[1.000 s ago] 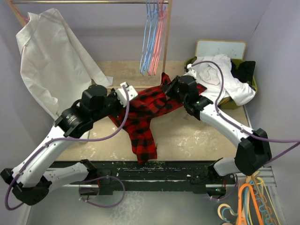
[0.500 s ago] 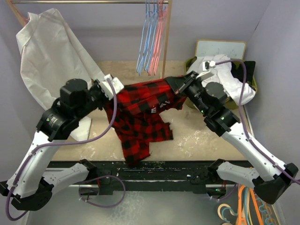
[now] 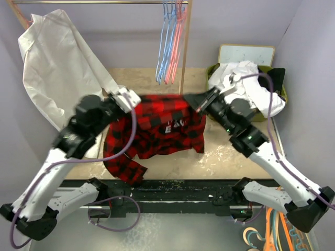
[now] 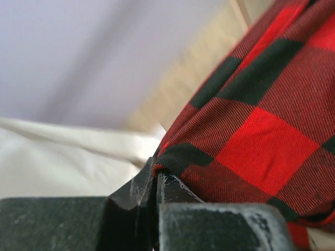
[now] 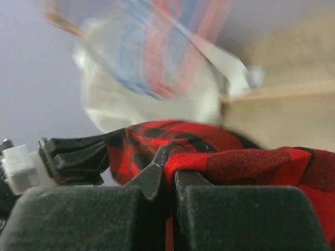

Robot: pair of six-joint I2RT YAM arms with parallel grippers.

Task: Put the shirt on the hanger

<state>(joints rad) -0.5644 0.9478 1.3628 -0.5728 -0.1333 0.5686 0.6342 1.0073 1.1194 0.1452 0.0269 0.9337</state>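
The red-and-black plaid shirt (image 3: 157, 128) hangs spread between my two grippers above the table, white lettering facing up, one sleeve drooping at the lower left. My left gripper (image 3: 128, 98) is shut on the shirt's left top edge, and the cloth (image 4: 251, 120) is pinched in its jaws (image 4: 155, 175). My right gripper (image 3: 192, 100) is shut on the right top edge, with a red fold (image 5: 235, 157) clamped. The pink-red hanger (image 3: 178, 42) hangs on the rail among light blue hangers, just behind the shirt.
A large white garment (image 3: 57, 68) hangs at the back left. A green bin (image 3: 277, 97) with white and black clothes stands at the back right. A wooden post (image 3: 185, 47) holds the rail. Orange and blue hangers (image 3: 277, 225) lie at the near right.
Both grippers have lifted the shirt off the table and pulled it apart, so it now hangs spread out. The left arm has swung up and left; the right has risen.
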